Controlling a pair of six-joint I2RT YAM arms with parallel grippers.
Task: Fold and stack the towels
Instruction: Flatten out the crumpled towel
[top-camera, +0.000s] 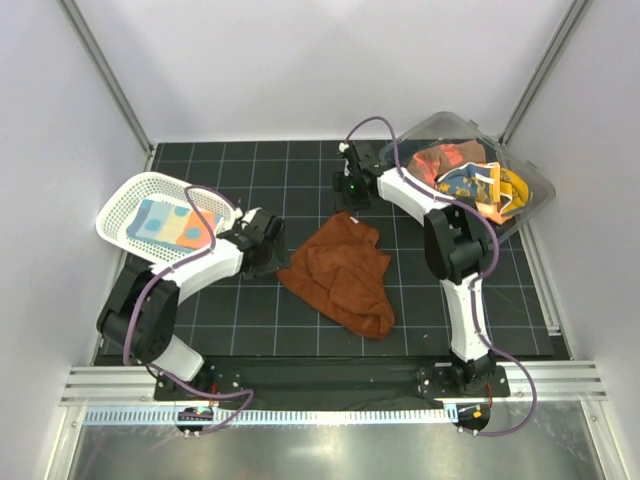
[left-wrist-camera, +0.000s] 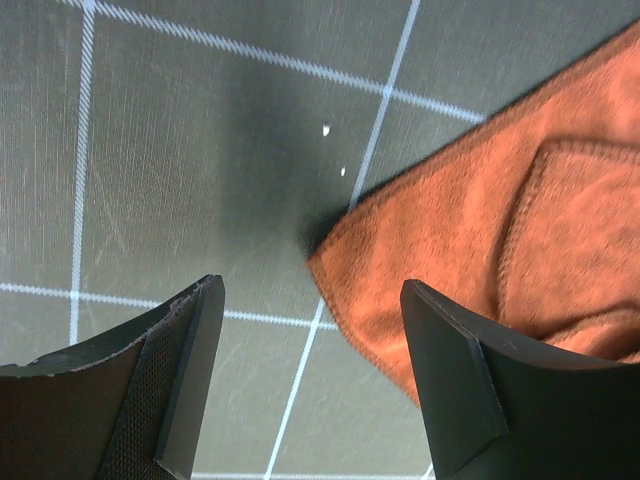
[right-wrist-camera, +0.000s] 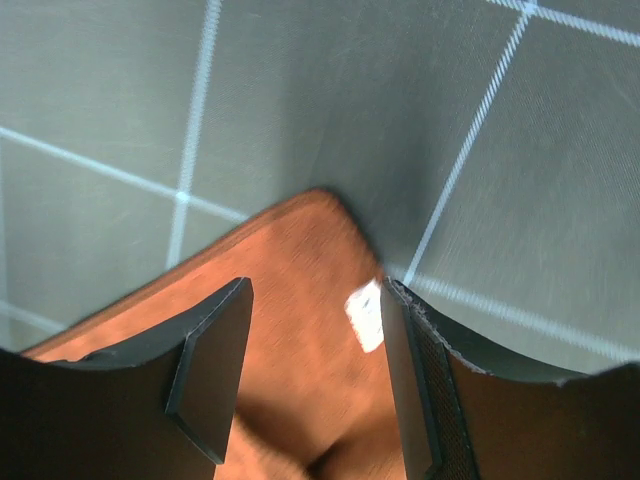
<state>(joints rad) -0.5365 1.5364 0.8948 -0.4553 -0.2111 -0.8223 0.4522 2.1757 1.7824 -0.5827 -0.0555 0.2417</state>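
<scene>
A rust-brown towel (top-camera: 335, 270) lies crumpled and partly folded on the black grid mat (top-camera: 250, 180). My left gripper (top-camera: 268, 245) is low over the towel's left corner. In the left wrist view it (left-wrist-camera: 310, 330) is open, and the corner of the towel (left-wrist-camera: 470, 240) lies between the jaws, untouched. My right gripper (top-camera: 350, 190) hovers over the towel's far corner. In the right wrist view it (right-wrist-camera: 312, 310) is open, with the towel (right-wrist-camera: 290, 280) and its white tag (right-wrist-camera: 365, 315) below the jaws, not pinched. A spotted blue, orange and yellow towel (top-camera: 175, 225) lies folded in the basket.
The white mesh basket (top-camera: 125, 200) stands at the left, close behind my left arm. A clear plastic bin (top-camera: 535, 185) at the back right holds several crumpled red-orange, yellow and blue towels (top-camera: 465, 175). White walls enclose the mat on three sides.
</scene>
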